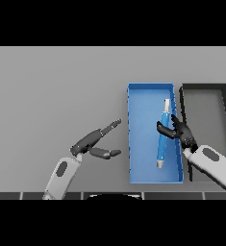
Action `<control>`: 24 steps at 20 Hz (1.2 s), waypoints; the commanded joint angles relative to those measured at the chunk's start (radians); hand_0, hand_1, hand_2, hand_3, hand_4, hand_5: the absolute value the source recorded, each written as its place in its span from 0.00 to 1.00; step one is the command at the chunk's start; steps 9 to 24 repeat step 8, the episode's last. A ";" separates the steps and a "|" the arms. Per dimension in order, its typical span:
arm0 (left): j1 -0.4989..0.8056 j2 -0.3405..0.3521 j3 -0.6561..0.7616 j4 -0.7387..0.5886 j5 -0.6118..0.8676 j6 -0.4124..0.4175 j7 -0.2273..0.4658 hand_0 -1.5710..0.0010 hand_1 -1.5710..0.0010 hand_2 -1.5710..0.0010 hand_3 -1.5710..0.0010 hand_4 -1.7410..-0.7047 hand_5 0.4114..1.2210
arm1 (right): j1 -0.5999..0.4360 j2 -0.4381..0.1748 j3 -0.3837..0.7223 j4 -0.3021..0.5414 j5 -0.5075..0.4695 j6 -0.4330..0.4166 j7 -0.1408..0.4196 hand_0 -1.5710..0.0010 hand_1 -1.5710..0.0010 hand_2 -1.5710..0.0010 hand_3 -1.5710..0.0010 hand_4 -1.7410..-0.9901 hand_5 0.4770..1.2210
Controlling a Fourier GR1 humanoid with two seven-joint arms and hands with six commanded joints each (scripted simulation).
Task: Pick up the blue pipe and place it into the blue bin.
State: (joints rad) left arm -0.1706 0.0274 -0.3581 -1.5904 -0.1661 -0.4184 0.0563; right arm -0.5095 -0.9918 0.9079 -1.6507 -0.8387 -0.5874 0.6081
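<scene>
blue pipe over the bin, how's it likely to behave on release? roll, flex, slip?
The blue pipe looks straight and slim, so it is probably stiff. Its round shaft would likely roll, but the blue bin walls should stop it. The right hand curls round its middle, so it may slip or tilt if the hold loosens.

The setting reads as a bare sorting or test bench rather than a home or kitchen. A plain grey table (56,86) fills the view, carrying only two shallow rectangular bins near its right edge: a blue bin (143,96) and a black bin (203,87), side by side.
</scene>
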 commanded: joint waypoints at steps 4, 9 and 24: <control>0.003 -0.001 0.001 -0.002 0.003 0.000 0.009 1.00 1.00 1.00 1.00 0.78 0.10 | -0.025 -0.010 0.032 -0.002 0.008 0.015 0.002 0.99 0.99 0.99 1.00 0.87 0.32; -0.046 0.011 0.030 0.032 0.012 -0.005 0.007 1.00 1.00 1.00 1.00 0.78 0.10 | -0.025 -0.018 0.038 -0.017 0.005 0.033 -0.006 0.99 0.99 0.99 1.00 0.87 0.32; -0.046 0.011 0.030 0.032 0.012 -0.005 0.007 1.00 1.00 1.00 1.00 0.78 0.10 | -0.025 -0.018 0.038 -0.017 0.005 0.033 -0.006 0.99 0.99 0.99 1.00 0.87 0.32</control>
